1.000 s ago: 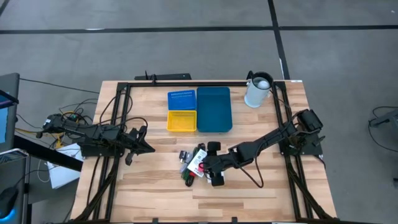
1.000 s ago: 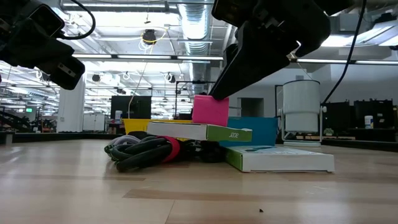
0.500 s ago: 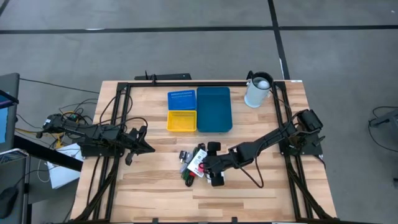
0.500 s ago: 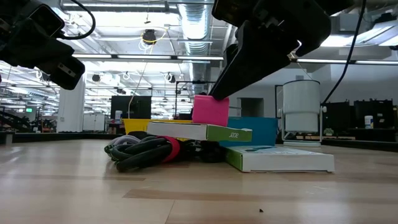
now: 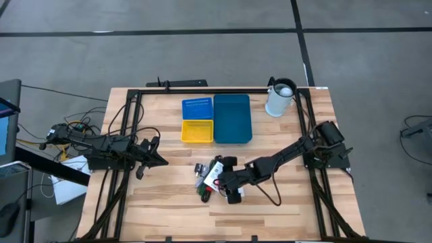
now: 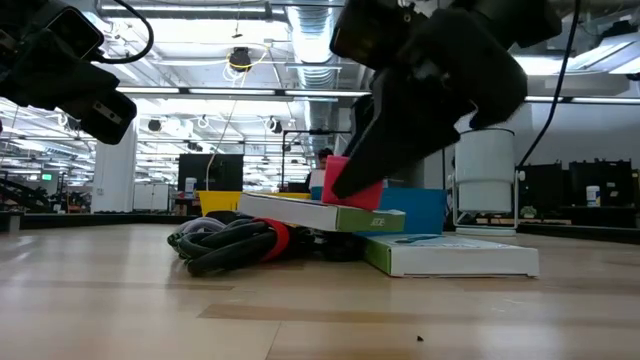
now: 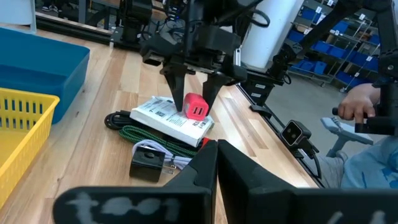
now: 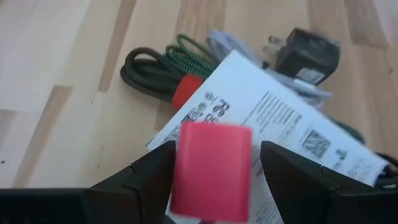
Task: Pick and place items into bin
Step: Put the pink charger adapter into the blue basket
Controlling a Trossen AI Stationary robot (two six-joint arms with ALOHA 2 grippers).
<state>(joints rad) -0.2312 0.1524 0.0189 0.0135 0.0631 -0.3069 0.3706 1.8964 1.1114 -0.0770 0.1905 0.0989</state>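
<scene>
Two arms over a wooden table (image 5: 283, 209); right gripper (image 7: 194, 106) at the item pile near the table's middle, fingers (image 8: 140, 180) spread either side of a red-pink block (image 8: 211, 165) that rests on a white printed flat box; whether they touch it cannot be told; green-black cord (image 8: 155, 71) and black plug (image 7: 147, 168) beside it; left gripper (image 5: 156, 154) closed, waiting at the left, well apart; yellow bin (image 5: 196, 131) and blue bin (image 5: 233, 118) behind.
</scene>
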